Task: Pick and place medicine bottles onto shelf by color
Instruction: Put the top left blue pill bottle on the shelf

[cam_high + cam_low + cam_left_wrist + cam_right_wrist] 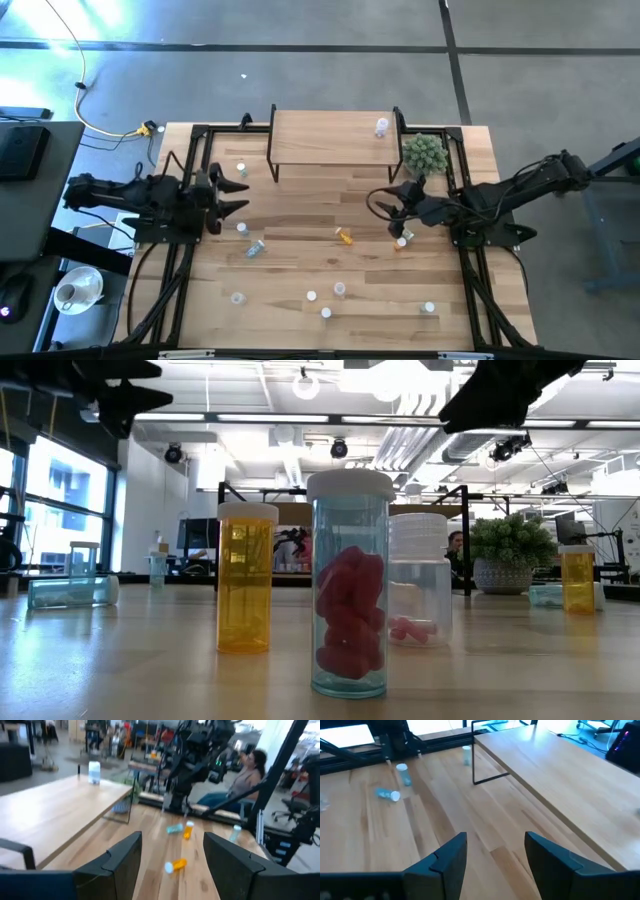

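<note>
Both pincers, left pincer (232, 196) and right pincer (400, 212), hang empty with fingers apart. Little medicine bottles (344, 236) lie scattered on the counter (290, 260); one stands on the shelf (320, 140). They look light and slippery, so grab around the middle.

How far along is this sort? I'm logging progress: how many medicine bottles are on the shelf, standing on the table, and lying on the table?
Medicine bottles on the shelf: 1
Standing on the table: 8
Lying on the table: 3, the last partly hidden from above
Total: 12
</note>
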`<move>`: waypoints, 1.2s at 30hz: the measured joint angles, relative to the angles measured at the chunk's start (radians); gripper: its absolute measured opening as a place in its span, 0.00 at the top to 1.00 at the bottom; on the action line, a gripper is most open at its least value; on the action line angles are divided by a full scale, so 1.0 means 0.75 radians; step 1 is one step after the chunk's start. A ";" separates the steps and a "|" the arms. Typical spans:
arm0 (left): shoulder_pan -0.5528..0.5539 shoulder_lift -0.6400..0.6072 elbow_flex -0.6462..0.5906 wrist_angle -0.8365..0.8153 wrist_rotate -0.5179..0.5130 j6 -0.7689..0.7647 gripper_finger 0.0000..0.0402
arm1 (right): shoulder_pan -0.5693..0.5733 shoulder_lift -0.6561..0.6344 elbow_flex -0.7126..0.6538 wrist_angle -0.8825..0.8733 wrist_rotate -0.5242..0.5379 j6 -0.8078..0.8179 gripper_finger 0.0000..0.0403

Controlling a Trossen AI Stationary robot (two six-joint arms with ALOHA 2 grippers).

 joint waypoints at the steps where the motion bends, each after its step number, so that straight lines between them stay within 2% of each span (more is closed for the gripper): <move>1: 0.000 0.021 0.038 -0.051 -0.001 -0.021 0.50 | 0.006 0.000 0.000 0.001 0.000 0.001 0.53; 9: 0.000 0.240 0.363 -0.492 0.051 -0.228 0.50 | 0.036 0.000 0.000 -0.001 -0.004 0.060 0.53; 14: 0.000 0.377 0.500 -0.574 0.088 -0.305 0.50 | 0.044 0.000 0.000 -0.009 -0.004 0.072 0.53; 19: -0.001 0.455 0.515 -0.595 0.156 -0.337 0.50 | 0.044 0.000 0.000 -0.014 -0.004 0.072 0.53; 24: -0.001 0.519 0.514 -0.779 0.166 -0.340 0.50 | 0.044 0.000 0.000 -0.045 -0.004 0.072 0.53; 29: -0.048 0.582 0.514 -0.959 0.110 -0.360 0.50 | 0.044 0.001 0.000 -0.052 -0.004 0.074 0.53; 36: -0.183 0.647 0.481 -1.034 0.073 -0.442 0.50 | 0.044 0.001 0.000 -0.052 -0.004 0.086 0.53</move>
